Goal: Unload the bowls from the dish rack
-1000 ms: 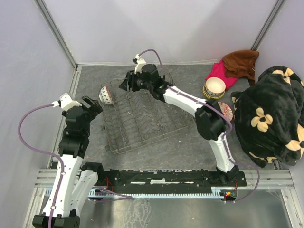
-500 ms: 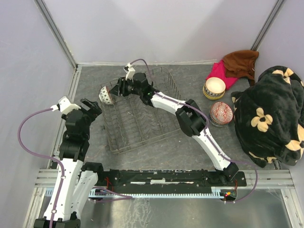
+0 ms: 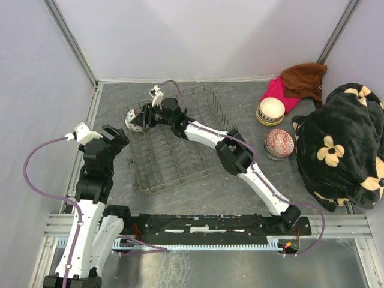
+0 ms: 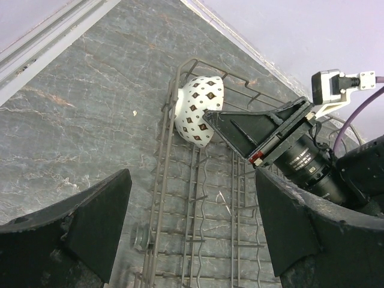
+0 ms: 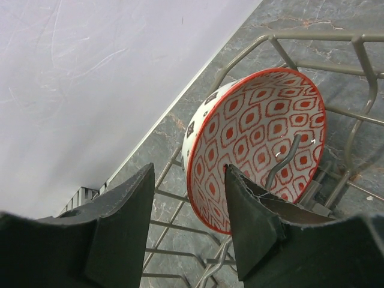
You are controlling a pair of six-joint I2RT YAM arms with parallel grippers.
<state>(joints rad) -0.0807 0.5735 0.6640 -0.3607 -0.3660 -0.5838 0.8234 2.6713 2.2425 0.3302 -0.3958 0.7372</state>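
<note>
One bowl [image 5: 258,144] stands on its edge in the far left corner of the dish rack [image 3: 180,150], held upright between the wires. Its inside has a red lattice pattern with a red rim, and its outside is white with small dark diamonds. The mouth of the bowl faces toward the right side of the rack. The right gripper [image 5: 189,177] reaches across the rack to this bowl, and its jaws are apart, with the rim of the bowl between them. One of its fingers [image 5: 120,222] is on the outer side of the bowl and the other is on the inner side. I cannot tell if the fingers touch the bowl already; they do not clamp it. The left gripper [image 4: 192,198] hangs above the left edge of the rack, near the bowl but apart from it. Its jaws are spread wide and it carries nothing. The other rows of tines that show in the rack hold no bowl. On the grey table [image 3: 240,192], well to the right of the rack, a pale-inside bowl [image 3: 270,111] stands mouth up, it seems on top of another one. Just near it a red lattice bowl [image 3: 279,143] stands mouth up. Behind them lie a pink cloth [image 3: 282,96] and a brown cloth [image 3: 305,81], and a black blanket [image 3: 342,147] with pale flowers fills the right side.
</note>
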